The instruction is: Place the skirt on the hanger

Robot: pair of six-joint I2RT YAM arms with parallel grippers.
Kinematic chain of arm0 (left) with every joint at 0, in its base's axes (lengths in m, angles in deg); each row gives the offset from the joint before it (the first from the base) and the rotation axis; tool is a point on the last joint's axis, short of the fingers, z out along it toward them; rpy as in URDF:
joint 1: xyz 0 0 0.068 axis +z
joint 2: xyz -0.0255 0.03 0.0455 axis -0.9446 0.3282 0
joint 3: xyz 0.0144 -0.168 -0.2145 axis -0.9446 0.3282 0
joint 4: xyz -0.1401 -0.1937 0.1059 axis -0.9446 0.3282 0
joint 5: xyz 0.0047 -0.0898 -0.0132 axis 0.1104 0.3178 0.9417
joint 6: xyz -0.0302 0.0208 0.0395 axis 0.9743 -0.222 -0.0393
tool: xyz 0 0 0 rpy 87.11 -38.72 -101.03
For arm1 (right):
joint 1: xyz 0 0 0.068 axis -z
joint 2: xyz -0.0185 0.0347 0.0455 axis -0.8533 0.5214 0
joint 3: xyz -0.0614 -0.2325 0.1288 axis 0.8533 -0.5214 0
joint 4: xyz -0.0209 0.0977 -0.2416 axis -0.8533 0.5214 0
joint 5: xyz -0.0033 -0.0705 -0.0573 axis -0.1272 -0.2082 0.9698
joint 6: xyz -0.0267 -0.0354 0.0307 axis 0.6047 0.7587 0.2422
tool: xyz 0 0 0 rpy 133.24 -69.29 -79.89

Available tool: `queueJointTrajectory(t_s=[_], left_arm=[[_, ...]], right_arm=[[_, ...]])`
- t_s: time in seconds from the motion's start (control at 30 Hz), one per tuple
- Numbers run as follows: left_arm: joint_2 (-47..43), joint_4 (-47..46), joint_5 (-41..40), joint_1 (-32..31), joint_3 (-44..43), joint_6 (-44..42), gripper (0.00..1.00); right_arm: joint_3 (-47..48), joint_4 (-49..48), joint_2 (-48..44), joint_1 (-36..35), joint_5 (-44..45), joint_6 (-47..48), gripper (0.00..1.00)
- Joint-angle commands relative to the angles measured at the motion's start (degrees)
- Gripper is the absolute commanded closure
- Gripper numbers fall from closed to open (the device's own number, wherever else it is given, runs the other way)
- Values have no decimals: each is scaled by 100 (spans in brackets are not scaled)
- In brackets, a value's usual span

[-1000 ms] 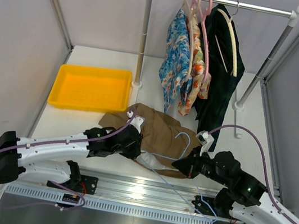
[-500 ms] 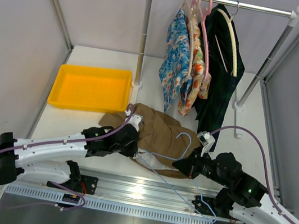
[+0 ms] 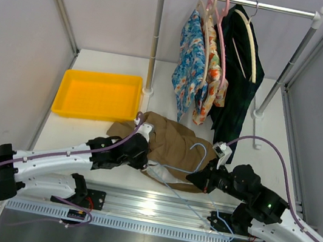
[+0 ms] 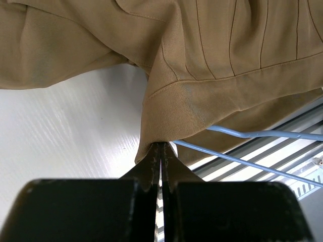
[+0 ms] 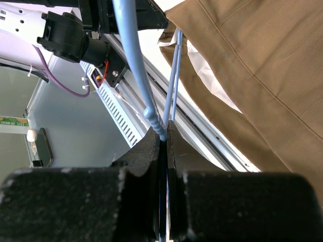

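1. Far left of the tabletop (image 3: 109,63): a yellow tray (image 3: 98,94) sits right next to the skirt's back-left edge.

2. Left claw (image 3: 142,150): the left arm reaches in from the near-left corner to the left edge of the skirt (image 3: 173,141). In the left wrist view the claw (image 4: 161,154) is pressed together, and its tips pinch the hemmed corner of the skirt (image 4: 212,60).

3. Skirt: the tan-brown fabric lies crumpled on the tabletop at centre, near the front edge. It is between the two claws and in front of the rack upright. A patch of whitish lining shows at its near edge.

4. Hanger (image 3: 202,155): the pale blue wire hanger is held up by the right claw above the right-hand near part of the skirt, with its hook in the air over the fabric. In the left wrist view two of its wires (image 4: 252,134) run just below the skirt's hem and out over the ribbed metal rail at the tabletop's near edge.

5. Right claw (image 3: 199,179): positioned just right of the skirt's near edge. In the right wrist view the claw (image 5: 162,141) is closed on the hanger (image 5: 132,55), with the wire entering between its tips. The skirt (image 5: 262,75) fills the right of that view.

6. Rear right: a clothes rail (image 3: 242,0) carries the floral garments (image 3: 190,64) and the dark green garment (image 3: 236,77).
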Motion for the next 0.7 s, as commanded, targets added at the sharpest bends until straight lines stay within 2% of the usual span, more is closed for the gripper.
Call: queueJointTrajectory(t_s=[0.0,0.13,0.3,0.67], left_arm=[[-158,-108,-24,68,-157,-44,100],[-211,-29,81,243,-140,-79,100],[-220,-73,187,402,-78,-123,100],[-167,-170,292,490,-122,-184,100]], right_arm=[[209,-14,-28,-42,225,68,100],[526,496,-80,-42,393,270,100],[816,602,-19,-42,314,481,100],[597,-30,227,-42,-143,473,100]])
